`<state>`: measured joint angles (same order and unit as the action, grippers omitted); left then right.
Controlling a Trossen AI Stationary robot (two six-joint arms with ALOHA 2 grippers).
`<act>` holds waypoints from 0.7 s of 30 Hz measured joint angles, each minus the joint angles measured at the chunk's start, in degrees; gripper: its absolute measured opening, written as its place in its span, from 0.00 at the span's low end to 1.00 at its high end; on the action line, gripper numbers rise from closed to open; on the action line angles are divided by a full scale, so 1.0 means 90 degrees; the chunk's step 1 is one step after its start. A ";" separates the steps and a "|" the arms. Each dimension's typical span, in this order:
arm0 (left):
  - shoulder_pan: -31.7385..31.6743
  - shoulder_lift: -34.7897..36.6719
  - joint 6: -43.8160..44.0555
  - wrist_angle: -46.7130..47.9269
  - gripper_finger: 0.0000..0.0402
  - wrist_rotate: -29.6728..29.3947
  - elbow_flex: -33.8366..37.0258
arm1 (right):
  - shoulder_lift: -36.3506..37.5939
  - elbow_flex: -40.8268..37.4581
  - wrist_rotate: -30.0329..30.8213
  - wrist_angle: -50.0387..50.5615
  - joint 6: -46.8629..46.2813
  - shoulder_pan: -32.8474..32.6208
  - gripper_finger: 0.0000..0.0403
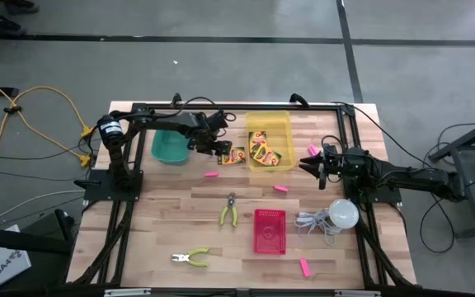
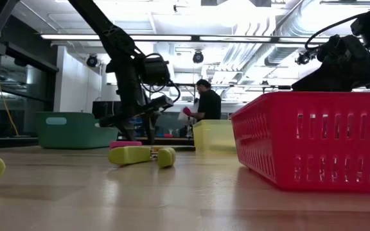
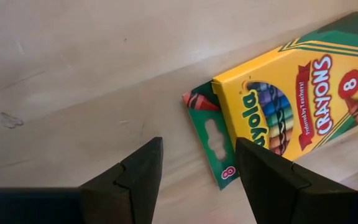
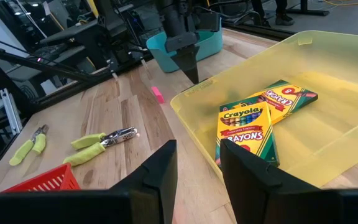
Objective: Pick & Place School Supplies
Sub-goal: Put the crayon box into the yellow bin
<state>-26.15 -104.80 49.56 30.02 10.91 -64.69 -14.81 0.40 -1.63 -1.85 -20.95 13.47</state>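
Hovering open-fingered at centre frame, left gripper (image 1: 225,152) just above a crayon box (image 1: 236,156) on the wooden table (image 1: 171,206), beside the yellow bin (image 1: 269,120) holding two more boxes, right gripper (image 1: 313,165) open at right, pink erasers (image 1: 211,174) scattered.

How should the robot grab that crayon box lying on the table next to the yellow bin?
Probably from straight above, left hand closing across the narrow width of the crayon box. It lies flat on the wooden table, its far end close against the yellow bin.
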 joint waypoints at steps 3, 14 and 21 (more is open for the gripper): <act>0.0055 -0.0004 0.0000 -0.0078 0.49 -0.0020 0.0002 | 0.0000 0.0000 0.0000 -0.0002 -0.0002 0.0002 0.27; 0.0161 -0.0027 -0.0017 -0.0482 0.49 0.0055 0.0007 | 0.0000 0.0000 -0.0002 -0.0002 -0.0002 0.0000 0.27; 0.0214 -0.0029 -0.0008 -0.0497 0.49 -0.0017 0.0005 | 0.0000 0.0000 -0.0002 0.0000 -0.0001 0.0002 0.27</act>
<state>-24.23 -105.06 49.48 25.54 10.76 -64.64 -14.81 0.40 -1.64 -1.85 -20.96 13.49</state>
